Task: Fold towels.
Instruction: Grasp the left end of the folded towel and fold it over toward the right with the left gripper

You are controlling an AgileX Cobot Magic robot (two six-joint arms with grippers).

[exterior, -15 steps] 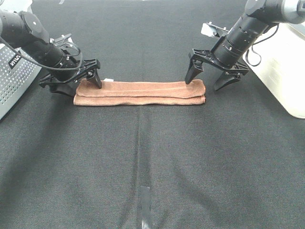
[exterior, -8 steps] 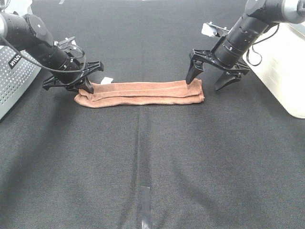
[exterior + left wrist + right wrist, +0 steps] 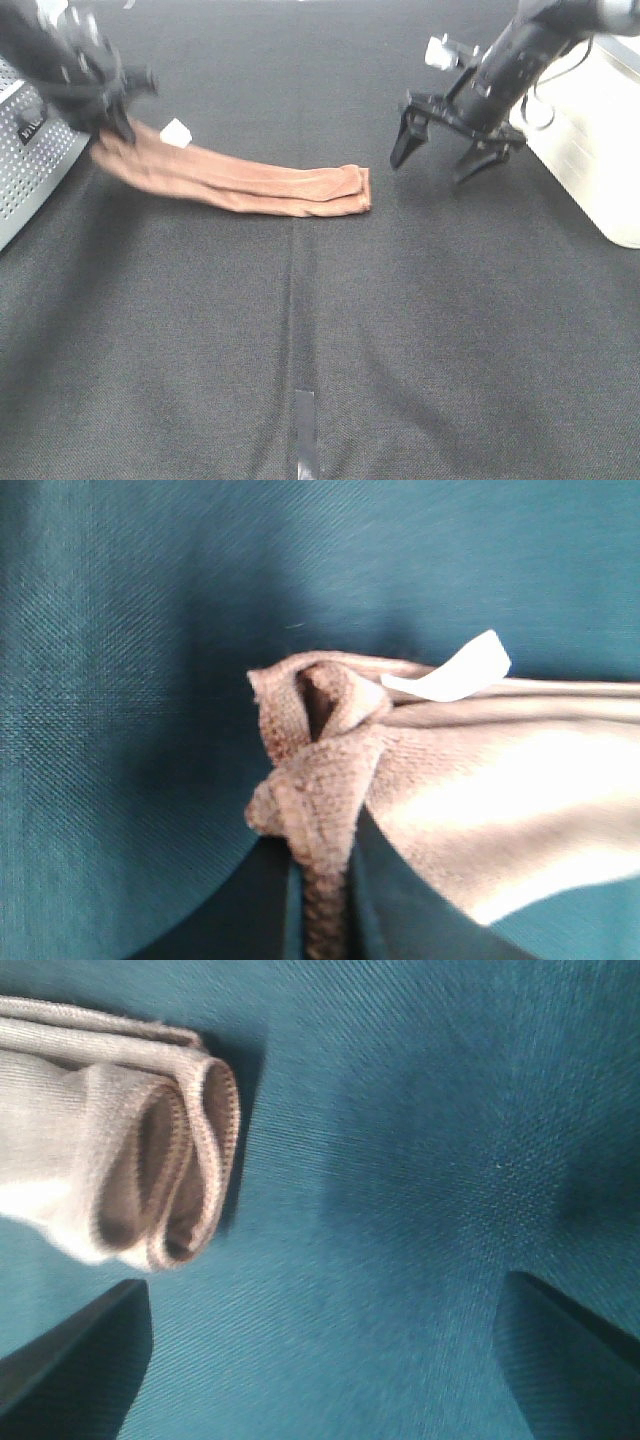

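Observation:
The brown towel (image 3: 250, 182) is folded into a long narrow strip on the black table. My left gripper (image 3: 112, 128) is shut on its left end and holds that end lifted, with the white tag (image 3: 177, 132) beside it. In the left wrist view the bunched towel end (image 3: 315, 770) sits pinched between my fingers, tag (image 3: 452, 670) sticking out. My right gripper (image 3: 440, 155) is open and empty, above the table to the right of the towel's right end (image 3: 355, 190). The right wrist view shows that folded end (image 3: 150, 1175) off to the side of the gripper (image 3: 320, 1360).
A grey perforated box (image 3: 30, 150) stands at the left edge. A white container (image 3: 595, 140) stands at the right edge behind my right arm. A strip of grey tape (image 3: 305, 430) lies on the black cloth (image 3: 320, 330) near the front.
My left gripper has lifted the towel's left end and pulled it up and to the left, dragging the whole strip leftward. The right end has slid away from my open right gripper.

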